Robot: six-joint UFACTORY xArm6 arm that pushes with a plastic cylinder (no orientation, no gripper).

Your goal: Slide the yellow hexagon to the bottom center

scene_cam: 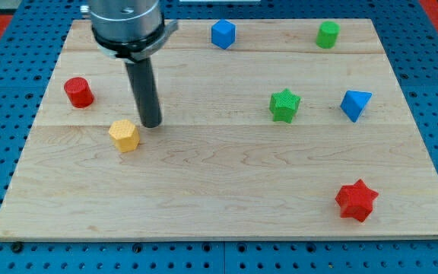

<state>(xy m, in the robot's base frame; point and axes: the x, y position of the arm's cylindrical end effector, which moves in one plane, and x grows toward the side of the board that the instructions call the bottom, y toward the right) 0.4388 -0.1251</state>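
- Yellow: one yellow hexagon [125, 135], in the board's left half, about mid-height.
- Red: two, a red cylinder [77, 91] at ten o'clock from the hexagon and a red star [356, 200] near the bottom-right corner.
- Green: two, a green star [284, 105] and a green cylinder [327, 34].
- Blue: two, a blue cube [223, 33] and a blue pyramid-like block [355, 104].
- My tip [151, 124], a bare rod holding nothing, stands just beside the hexagon at two o'clock; contact unclear.

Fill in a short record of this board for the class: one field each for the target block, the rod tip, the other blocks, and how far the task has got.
target: yellow hexagon block, left of the wooden board's middle
tip: my tip, just upper right of the hexagon; contact unclear
others: red cylinder, blue cube, green cylinder, green star, blue wedge-like block, red star
task: hexagon not yet at bottom centre
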